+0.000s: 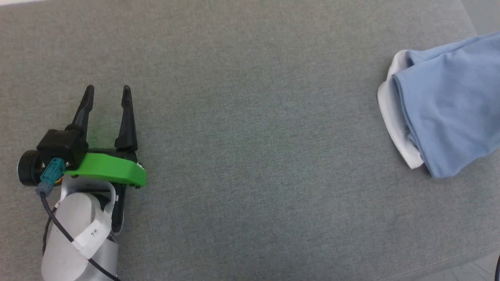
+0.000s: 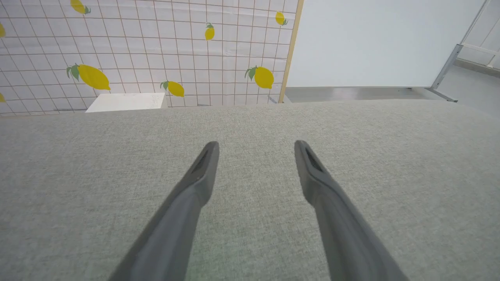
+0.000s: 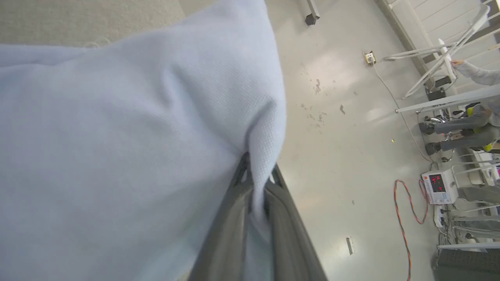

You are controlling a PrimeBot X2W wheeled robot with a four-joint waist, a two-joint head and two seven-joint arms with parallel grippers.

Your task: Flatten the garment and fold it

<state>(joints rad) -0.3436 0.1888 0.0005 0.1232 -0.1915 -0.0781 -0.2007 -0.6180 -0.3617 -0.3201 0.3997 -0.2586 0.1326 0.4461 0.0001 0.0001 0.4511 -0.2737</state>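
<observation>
Garment (image 1: 449, 101) folded over at 3 o'clock on the gray bench (image 1: 250, 136).
Right gripper (image 3: 258, 175) fingers (image 3: 230, 226) pinch a fold of its light blue knit; left gripper (image 1: 108, 89), at 8 o'clock, moves with fingers spread wide, empty.

We see a big worktop (image 1: 234, 164) covered in soft grey cloth with a fine weave. Over on its right side lies the garment (image 1: 449, 105), a light blue shirt folded over on itself, with a white part peeking out along its left edge. The shirt runs off the side of the head view, so we cannot tell how much of it rests there. Past the near right corner, a bit of pale floor (image 1: 480, 271) shows.
</observation>
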